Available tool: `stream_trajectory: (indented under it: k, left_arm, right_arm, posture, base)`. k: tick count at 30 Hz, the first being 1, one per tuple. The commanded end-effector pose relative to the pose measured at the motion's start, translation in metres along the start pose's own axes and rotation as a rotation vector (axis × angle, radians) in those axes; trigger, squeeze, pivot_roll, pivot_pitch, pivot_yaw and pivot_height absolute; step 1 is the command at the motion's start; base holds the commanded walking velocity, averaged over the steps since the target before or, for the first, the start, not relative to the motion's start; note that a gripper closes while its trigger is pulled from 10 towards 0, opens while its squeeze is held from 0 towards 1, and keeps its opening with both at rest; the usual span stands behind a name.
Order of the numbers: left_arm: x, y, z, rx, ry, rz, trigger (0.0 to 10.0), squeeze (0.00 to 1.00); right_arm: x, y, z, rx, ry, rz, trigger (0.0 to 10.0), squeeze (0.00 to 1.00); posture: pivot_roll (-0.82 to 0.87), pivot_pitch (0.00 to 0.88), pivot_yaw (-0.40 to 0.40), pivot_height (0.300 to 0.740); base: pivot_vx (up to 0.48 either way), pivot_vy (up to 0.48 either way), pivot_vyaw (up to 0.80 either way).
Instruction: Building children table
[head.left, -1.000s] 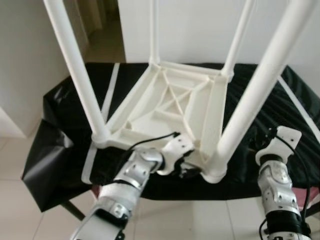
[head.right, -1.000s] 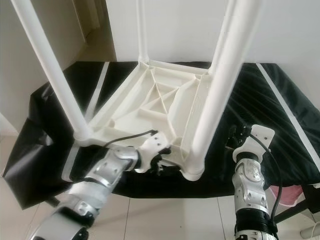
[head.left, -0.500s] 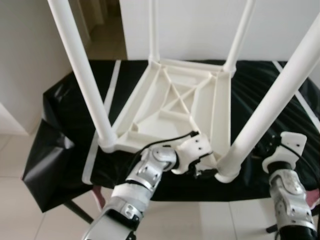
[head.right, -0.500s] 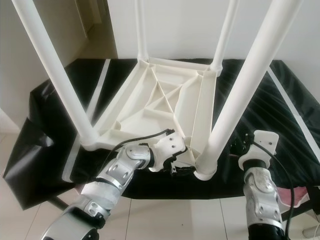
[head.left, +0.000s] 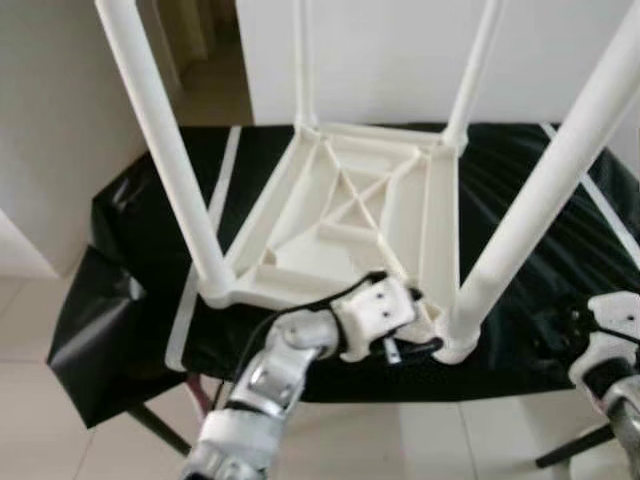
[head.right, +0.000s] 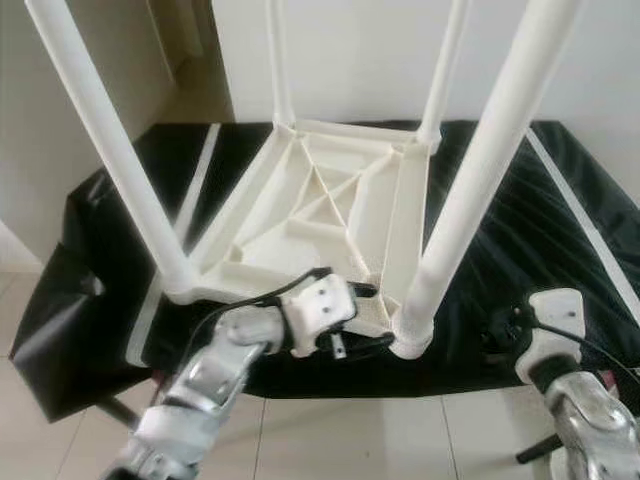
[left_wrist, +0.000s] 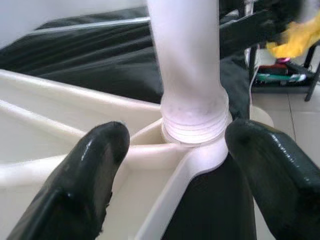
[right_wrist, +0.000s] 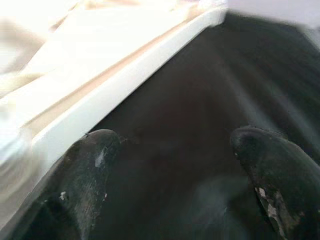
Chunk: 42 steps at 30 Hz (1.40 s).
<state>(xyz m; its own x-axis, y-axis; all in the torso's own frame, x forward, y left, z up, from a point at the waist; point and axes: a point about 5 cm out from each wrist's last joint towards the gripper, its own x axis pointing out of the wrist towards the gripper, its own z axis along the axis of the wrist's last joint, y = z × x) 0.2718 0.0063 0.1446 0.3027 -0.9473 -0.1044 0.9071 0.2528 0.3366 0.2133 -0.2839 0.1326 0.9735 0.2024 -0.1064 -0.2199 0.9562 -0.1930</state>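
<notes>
Since a second ago the left gripper (left_wrist: 172, 165) has slid along the near edge of the upturned children's table (head.left: 340, 225) toward its near-right corner, and the right arm has dropped back toward the lower right. Now the left gripper's two black fingers (left_wrist: 75, 195) stand wide apart, one on either side of the socket (left_wrist: 195, 137) where the near-right leg (head.left: 545, 190) screws into the white frame; the threaded collar of that leg sits between them, and neither finger is pressed against it, so nothing is held. From that corner outward, the ribbed underside of the table faces up, with crossed braces in the middle, and the near-left leg (head.left: 165, 150) and the two far legs rise from the other corners. The table lies upside down on a black sheet (head.left: 130, 250) spread over a low support, with pale strips (head.left: 222, 170) running across the sheet on both sides of the table. Well to the right of the near-right corner, the right gripper (right_wrist: 175, 150) hovers over the black sheet with its fingers (right_wrist: 85, 170) spread wide and empty, the white edge of the table just beside one of them. Beyond the table stands a white wall (head.left: 400, 50), and to the far left a doorway.
</notes>
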Motion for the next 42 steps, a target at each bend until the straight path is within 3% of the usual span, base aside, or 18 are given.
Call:
stream_trajectory:
  k: [1,3,4,6,11,16,21,23,28,31,37,41,42]
  left_arm:
    - [-0.007,0.001,0.000,-0.020,-0.011,0.021,10.0,0.00]
    - [-0.018,0.001,0.002,-0.058,-0.036,0.004,10.0,0.00]
    - [-0.018,0.001,0.002,-0.058,-0.036,0.004,10.0,0.00]
    - [-0.025,-0.002,0.007,-0.071,-0.057,-0.024,10.0,0.00]
    - [-0.028,-0.005,0.008,-0.065,-0.053,-0.039,10.0,0.00]
    - [-0.030,-0.007,0.011,-0.070,-0.058,-0.055,10.0,0.00]
    - [-0.032,-0.008,0.013,-0.091,-0.059,-0.049,10.0,0.00]
    - [-0.032,-0.008,0.013,-0.091,-0.059,-0.049,10.0,0.00]
    - [-0.030,-0.008,0.016,-0.097,-0.066,-0.031,10.0,0.00]
    - [-0.029,-0.008,0.017,-0.097,-0.067,-0.029,10.0,0.00]
    - [-0.027,-0.005,0.020,-0.095,-0.071,0.002,10.0,0.00]
    - [-0.027,-0.005,0.020,-0.095,-0.071,0.002,10.0,0.00]
    - [-0.026,-0.002,0.020,-0.094,-0.074,0.021,10.0,0.00]
  right_arm:
    - [-0.007,0.002,0.004,0.017,0.013,0.081,10.0,0.00]
    - [-0.020,0.013,0.007,0.023,0.061,0.249,10.0,0.00]
    - [-0.020,0.013,0.007,0.023,0.061,0.249,10.0,0.00]
    - [-0.024,0.032,0.011,0.048,0.090,0.420,10.0,0.00]
    - [-0.022,0.039,0.015,0.061,0.092,0.492,10.0,0.00]
    - [-0.008,0.051,0.018,0.060,0.074,0.558,10.0,0.00]
    - [0.014,0.059,0.024,0.055,0.030,0.563,10.0,0.00]
    - [0.014,0.059,0.024,0.055,0.030,0.563,10.0,0.00]
    - [0.049,0.069,0.029,0.066,-0.029,0.541,10.0,0.00]
    - [0.055,0.069,0.030,0.066,-0.036,0.532,10.0,0.00]
    - [0.074,0.050,0.029,0.068,-0.040,0.443,10.0,0.00]
    - [0.074,0.050,0.029,0.068,-0.040,0.443,10.0,0.00]
    - [0.076,0.043,0.029,0.061,-0.040,0.417,10.0,0.00]
  posture:
    - [-0.09,0.000,0.021,0.740]
    - [-0.09,0.000,0.018,0.740]
    - [-0.09,0.000,0.018,0.740]
    - [-0.09,0.000,0.016,0.740]
    - [-0.08,0.000,0.014,0.740]
    - [-0.07,0.000,0.009,0.740]
    - [-0.06,0.000,-0.003,0.740]
    - [-0.06,0.000,-0.003,0.740]
    - [-0.05,0.000,-0.005,0.740]
    - [-0.05,0.003,-0.008,0.740]
    - [-0.04,0.010,-0.019,0.740]
    - [-0.04,0.010,-0.019,0.740]
    - [-0.04,0.011,-0.021,0.740]
  base:
    - [0.000,0.000,0.00]
    - [0.000,0.000,0.00]
    - [0.000,0.000,0.00]
    - [0.000,0.000,0.00]
    - [0.000,0.000,0.00]
    - [0.000,0.000,0.00]
    - [0.000,0.000,0.00]
    - [0.000,0.000,0.00]
    - [0.000,0.000,0.00]
    - [0.000,0.000,0.00]
    - [0.000,0.000,0.00]
    - [0.000,0.000,0.00]
    - [0.000,0.000,0.00]
